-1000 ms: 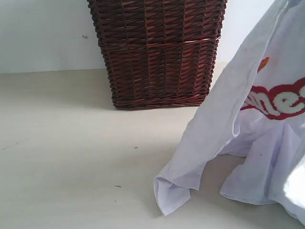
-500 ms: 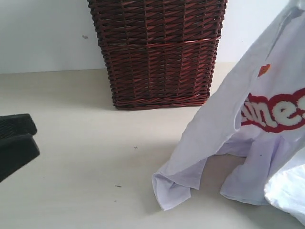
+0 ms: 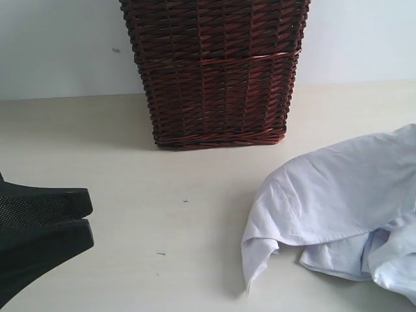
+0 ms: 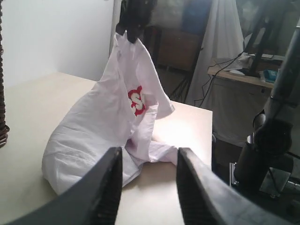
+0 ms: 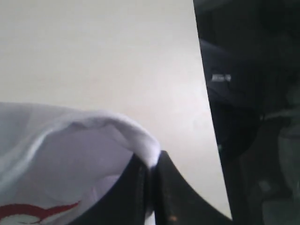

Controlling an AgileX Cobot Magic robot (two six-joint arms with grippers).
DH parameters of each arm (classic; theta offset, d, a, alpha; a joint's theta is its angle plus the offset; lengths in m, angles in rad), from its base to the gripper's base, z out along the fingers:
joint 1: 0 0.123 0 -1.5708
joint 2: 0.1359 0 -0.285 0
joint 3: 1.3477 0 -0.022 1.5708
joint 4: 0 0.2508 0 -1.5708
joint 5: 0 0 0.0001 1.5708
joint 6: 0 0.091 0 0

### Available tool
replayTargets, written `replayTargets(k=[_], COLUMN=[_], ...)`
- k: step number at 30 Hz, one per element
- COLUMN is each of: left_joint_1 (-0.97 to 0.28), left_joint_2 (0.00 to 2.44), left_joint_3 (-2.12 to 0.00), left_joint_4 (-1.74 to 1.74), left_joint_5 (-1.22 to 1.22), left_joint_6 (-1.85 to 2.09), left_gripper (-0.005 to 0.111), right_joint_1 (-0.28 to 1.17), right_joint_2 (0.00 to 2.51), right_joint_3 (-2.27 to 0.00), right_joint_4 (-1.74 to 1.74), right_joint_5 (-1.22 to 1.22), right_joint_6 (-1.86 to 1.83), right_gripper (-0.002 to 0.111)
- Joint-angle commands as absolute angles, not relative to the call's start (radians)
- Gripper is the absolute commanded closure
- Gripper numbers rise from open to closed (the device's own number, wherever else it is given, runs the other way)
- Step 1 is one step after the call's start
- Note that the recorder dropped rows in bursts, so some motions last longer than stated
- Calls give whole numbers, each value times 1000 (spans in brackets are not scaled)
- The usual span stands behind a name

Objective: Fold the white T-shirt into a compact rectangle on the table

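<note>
Lowered since the earlier frame: white T-shirt (image 3: 338, 195), now slumped in a heap on the table (image 3: 130, 195), near the wicker basket (image 3: 214, 71). Left gripper (image 4: 149, 159) has advanced into view; jaws parted, empty, apart from the cloth. Right gripper (image 5: 151, 161): clamped on a thin pinch of shirt edge, held raised. Risk: the small pinch may slip, and bunched layers would likely fold crooked unless spread flat first.

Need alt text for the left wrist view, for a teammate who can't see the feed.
The white T-shirt hangs pinched from the right pincer, its lower part heaped on the table, with the red print showing. In the foreground the left pincer stands open and empty, short of the cloth.
</note>
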State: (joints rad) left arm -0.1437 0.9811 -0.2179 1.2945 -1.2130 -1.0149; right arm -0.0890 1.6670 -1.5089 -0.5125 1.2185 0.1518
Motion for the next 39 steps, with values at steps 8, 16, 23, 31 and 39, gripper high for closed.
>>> replayTargets(k=[8, 16, 23, 31, 39], left_joint_1=[-150, -150, -150, -150, -150], left_joint_2=[985, 985, 985, 985, 985], left_joint_3=[-214, -214, -214, -214, -214], left_joint_4=[1260, 1265, 1280, 1291, 1297], left_joint_5=[-1214, -1214, -1214, -1214, -1209], left_joint_6=[-981, -979, -971, -968, -968], left_gripper=[68, 68, 68, 68, 68], right_joint_1=[-338, -268, -96, 167, 250], right_joint_2=[1923, 1830, 1693, 1673, 1673], right_joint_3=[-1503, -1607, -1473, -1138, -942], right_joint_4=[-250, 94, 431, 121, -90], right_joint_5=[1188, 1189, 1221, 1121, 870], right_joint_6=[41, -220, -759, -705, -707], right_gripper=[61, 59, 62, 62, 57])
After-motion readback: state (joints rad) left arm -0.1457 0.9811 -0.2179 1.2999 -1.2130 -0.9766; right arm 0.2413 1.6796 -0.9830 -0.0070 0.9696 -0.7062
